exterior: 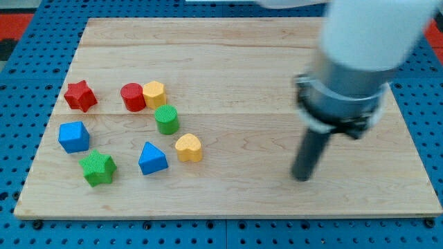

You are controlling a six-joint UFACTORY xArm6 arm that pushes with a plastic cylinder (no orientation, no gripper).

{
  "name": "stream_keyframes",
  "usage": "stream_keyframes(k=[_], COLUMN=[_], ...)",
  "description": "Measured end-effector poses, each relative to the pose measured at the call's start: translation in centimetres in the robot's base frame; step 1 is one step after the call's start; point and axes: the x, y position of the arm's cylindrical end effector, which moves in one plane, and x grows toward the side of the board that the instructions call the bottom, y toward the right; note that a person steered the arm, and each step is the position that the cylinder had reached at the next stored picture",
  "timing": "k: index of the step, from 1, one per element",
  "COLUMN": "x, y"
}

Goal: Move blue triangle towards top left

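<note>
The blue triangle (pixel 152 159) lies on the wooden board (pixel 235 62) at the lower left, between a green star (pixel 97 169) and a yellow heart (pixel 188 148). My tip (pixel 302 178) rests on the board far to the view's right of the blue triangle, touching no block. The arm's white and grey body rises above it at the view's top right.
A blue cube (pixel 73 136) sits left of the triangle. A green cylinder (pixel 166 119) stands above it. A red cylinder (pixel 132 97) and a yellow block (pixel 154 93) touch each other. A red star (pixel 80 95) is at the far left.
</note>
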Motion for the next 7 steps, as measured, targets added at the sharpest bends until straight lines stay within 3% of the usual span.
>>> stream_keyframes(k=[1,2,3,5,7], x=[0.2,1.2,4.2,-1.7,-2.0], y=[-4.9,-5.7,-9.3,-16.5,-20.0])
